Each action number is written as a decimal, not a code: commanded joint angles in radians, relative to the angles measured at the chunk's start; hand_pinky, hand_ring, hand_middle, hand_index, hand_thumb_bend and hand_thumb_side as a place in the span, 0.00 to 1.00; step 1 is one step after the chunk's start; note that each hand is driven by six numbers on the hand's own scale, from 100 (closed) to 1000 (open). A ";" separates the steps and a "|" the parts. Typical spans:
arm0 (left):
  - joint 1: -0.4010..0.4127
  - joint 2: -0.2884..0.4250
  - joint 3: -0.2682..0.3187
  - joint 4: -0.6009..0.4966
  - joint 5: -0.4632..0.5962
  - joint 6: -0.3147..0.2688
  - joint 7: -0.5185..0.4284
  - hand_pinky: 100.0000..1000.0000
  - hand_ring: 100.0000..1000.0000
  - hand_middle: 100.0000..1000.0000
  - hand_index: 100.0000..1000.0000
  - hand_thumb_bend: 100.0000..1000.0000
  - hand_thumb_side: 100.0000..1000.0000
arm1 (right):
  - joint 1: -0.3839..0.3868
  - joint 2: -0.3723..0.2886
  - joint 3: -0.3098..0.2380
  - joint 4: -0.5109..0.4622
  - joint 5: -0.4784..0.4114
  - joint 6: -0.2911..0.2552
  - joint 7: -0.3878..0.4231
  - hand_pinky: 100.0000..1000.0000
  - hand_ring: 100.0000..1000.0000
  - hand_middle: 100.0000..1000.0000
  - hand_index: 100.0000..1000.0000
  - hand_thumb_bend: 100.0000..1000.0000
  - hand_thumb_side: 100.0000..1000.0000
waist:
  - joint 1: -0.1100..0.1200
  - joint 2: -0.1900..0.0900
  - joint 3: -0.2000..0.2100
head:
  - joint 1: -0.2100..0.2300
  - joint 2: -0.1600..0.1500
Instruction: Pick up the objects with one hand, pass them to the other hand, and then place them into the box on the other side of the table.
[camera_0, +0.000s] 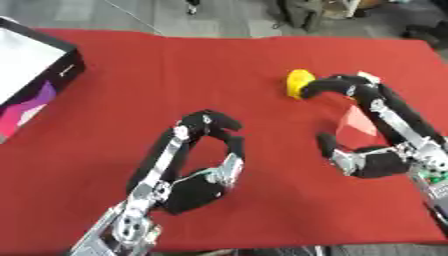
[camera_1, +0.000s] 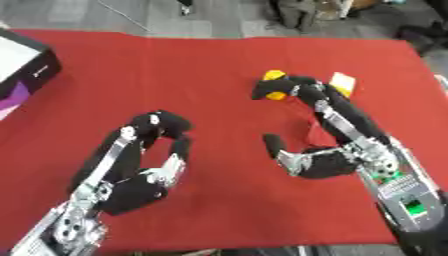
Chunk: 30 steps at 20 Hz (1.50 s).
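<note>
Early stage: first pick barely begun, nothing passed, nothing boxed.

Right hand (camera_0: 372, 150) reaches across the red table (camera_0: 175, 75); its long fingers (camera_0: 328, 86) arch over and their tips are in the air well above the yellow object (camera_0: 298, 82), not touching it. Thumb sits well apart lower down, so I read this as a reach, not a closed grasp; the object looks to be resting on the cloth. A yellow and white piece lies just beside the fingers in the right eye view; can't tell what it is. Left hand (camera_0: 206, 165) is mid-table, fingers curled inward, holding nothing, well apart from the object. Box (camera_0: 35, 75) sits at the far left edge; what shows of its top holds nothing from this task. Left to do: lift, hand-over right to left, drop into box.
</note>
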 joint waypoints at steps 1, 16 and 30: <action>-0.008 0.008 0.007 -0.023 -0.003 0.000 0.003 0.90 0.57 0.61 0.66 0.00 0.29 | -0.014 -0.094 -0.042 0.084 0.061 0.010 0.001 0.94 0.87 0.78 0.97 0.15 0.58 | 0.000 -0.013 -0.001 | -0.020 0.006; -0.002 0.003 0.003 -0.023 -0.006 0.001 -0.001 0.90 0.57 0.61 0.66 0.00 0.30 | -0.174 -0.081 -0.086 0.527 0.150 0.035 0.116 0.97 0.85 0.77 0.99 0.15 0.69 | 0.010 -0.011 0.007 | -0.059 0.006; 0.000 0.001 0.001 -0.023 -0.006 0.003 -0.001 0.90 0.57 0.61 0.66 0.00 0.30 | -0.210 -0.045 -0.085 0.633 0.328 0.038 0.089 0.90 0.81 0.73 0.99 0.19 0.65 | 0.009 -0.010 0.012 | -0.059 0.006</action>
